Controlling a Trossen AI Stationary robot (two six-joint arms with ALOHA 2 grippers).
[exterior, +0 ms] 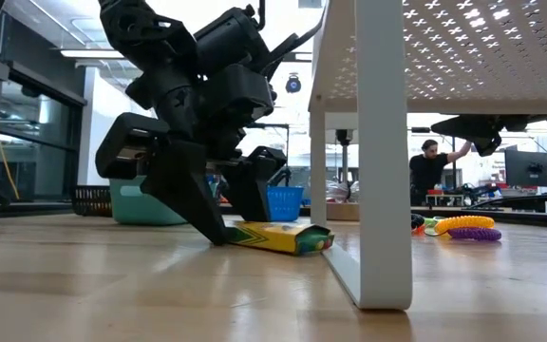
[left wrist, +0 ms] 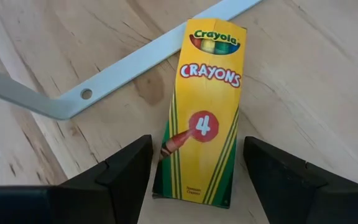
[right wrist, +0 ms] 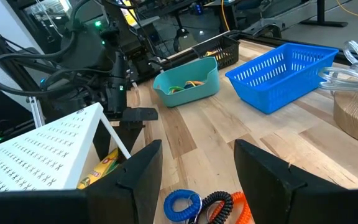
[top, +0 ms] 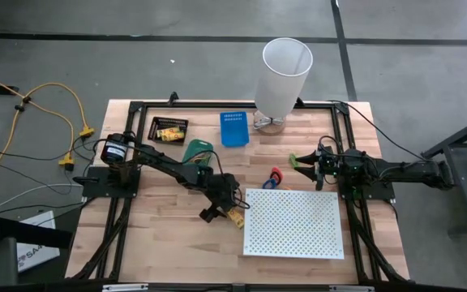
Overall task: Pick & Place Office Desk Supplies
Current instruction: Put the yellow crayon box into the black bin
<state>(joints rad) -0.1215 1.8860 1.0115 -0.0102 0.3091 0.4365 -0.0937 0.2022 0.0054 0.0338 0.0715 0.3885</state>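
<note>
While the crayon box (left wrist: pixel 201 118) lies flat on the wood, you have the left gripper (left wrist: pixel 194 177) lowered over its bottom end, one finger (left wrist: pixel 126 168) on each long side, jaws spread wide and closed on nothing yet. From the low view the fingertips reach down to the table beside the box, so the straddle looks like the set-up for a pinch across the narrow width. That is the sensible way to take it: the box is long and slim, and the broad printed face gives the jaws nothing to bite.

Its long axis runs away from your wrist, logo end farthest from the fingers, and that far end sits just beside the white leg (left wrist: pixel 114 74) of the perforated board (top: pixel 294 223). In the high view the box shows as a yellow sliver (top: pixel 235 217) at the board's left edge, angled toward its near corner. Lift carefully, I judge, or the far end may catch that leg.

Farther out, a teal bin (right wrist: pixel 188 84), a blue basket (right wrist: pixel 284 74) and a black tray (top: pixel 169 130) stand along the far side, likely drop places. Your right gripper (top: pixel 305 162) waits open above the table's right side, with coiled loops (right wrist: pixel 207 205) below it.
</note>
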